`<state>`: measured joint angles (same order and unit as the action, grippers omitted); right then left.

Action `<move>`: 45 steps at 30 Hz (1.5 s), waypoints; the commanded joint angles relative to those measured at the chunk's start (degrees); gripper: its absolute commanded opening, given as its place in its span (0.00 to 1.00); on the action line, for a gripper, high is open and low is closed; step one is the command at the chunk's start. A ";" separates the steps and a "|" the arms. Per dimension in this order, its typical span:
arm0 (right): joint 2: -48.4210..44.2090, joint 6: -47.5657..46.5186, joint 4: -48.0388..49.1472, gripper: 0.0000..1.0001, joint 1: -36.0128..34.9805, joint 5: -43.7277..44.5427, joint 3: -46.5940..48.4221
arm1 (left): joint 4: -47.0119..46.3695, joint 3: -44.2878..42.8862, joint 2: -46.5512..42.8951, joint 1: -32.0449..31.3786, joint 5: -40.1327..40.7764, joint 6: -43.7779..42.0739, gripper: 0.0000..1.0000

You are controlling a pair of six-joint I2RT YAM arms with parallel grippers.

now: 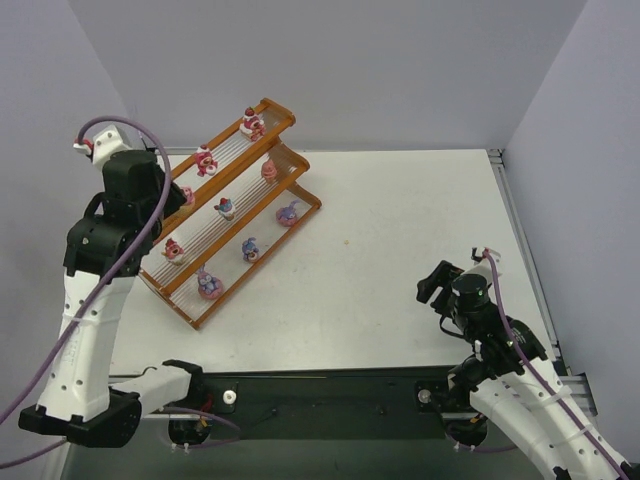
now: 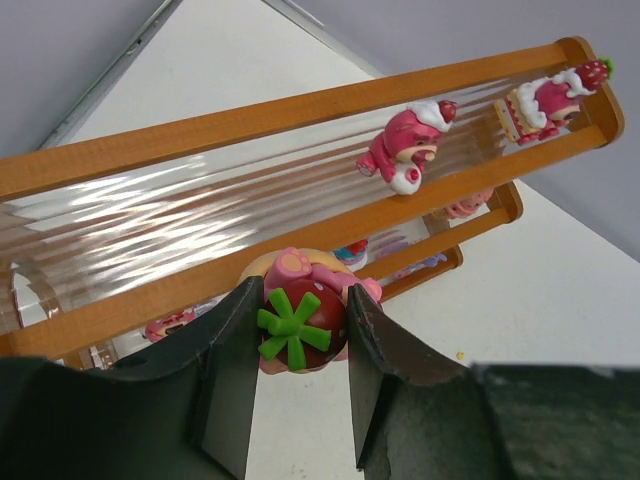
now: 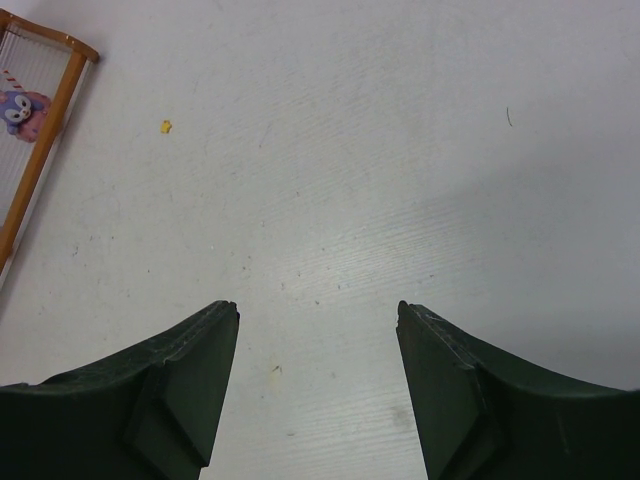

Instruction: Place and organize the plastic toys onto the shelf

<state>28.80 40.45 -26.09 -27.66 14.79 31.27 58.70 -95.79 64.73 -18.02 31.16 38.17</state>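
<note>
Right up at the left wrist lens, two dark fingers (image 2: 235,360) of the left gripper (image 2: 300,292) are clamped on a strawberry-topped pink toy (image 2: 305,325), pinching it from both sides, green leaves facing us. It hangs just in front of the top tier's near rail on the shelf (image 2: 300,110); whether it touches the wood, I cannot tell. Further along that tier, a pink bear (image 2: 405,145) lies tilted on the clear ribbed slats, and a cake-slice toy (image 2: 545,100) sits at the far end.

Overhead now: the shelf runs diagonally across the far left of the table (image 1: 400,230), its steps dropping toward the right. The left arm hunches over the top tier's near end, hiding most of its gripper. The middle-tier toys (image 1: 226,208), three of them, are spaced along their step, and the lowest-tier toys (image 1: 250,248), three again, line the bottom one.

Over on the near right, the right gripper (image 3: 318,308) hovers low, jaws spread wide and gripping nothing, pointed at the white tabletop. A yellow speck (image 3: 166,126) lies on the table off to its far left, near the shelf's corner, where a purple toy (image 3: 20,110) stands on the slats.
</note>
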 commanded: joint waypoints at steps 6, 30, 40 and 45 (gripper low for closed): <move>1.00 -1.34 1.30 0.64 0.50 -1.34 0.90 | -8.51 5.16 -2.23 17.67 -13.93 1.37 0.00; -3.05 -1.33 1.21 0.64 0.50 -1.87 -0.94 | -14.49 18.44 -6.72 33.67 -24.04 7.18 0.07; -3.75 -0.98 1.21 0.64 0.50 -2.13 -1.03 | -14.75 16.51 -7.43 33.67 -24.04 7.09 0.52; -3.84 -1.16 1.13 0.64 0.50 -1.87 -1.12 | -14.49 16.33 -7.25 33.67 -23.95 6.92 0.74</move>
<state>25.23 39.86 -25.52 -27.40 12.95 30.63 46.09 -77.52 57.95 15.25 7.84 45.12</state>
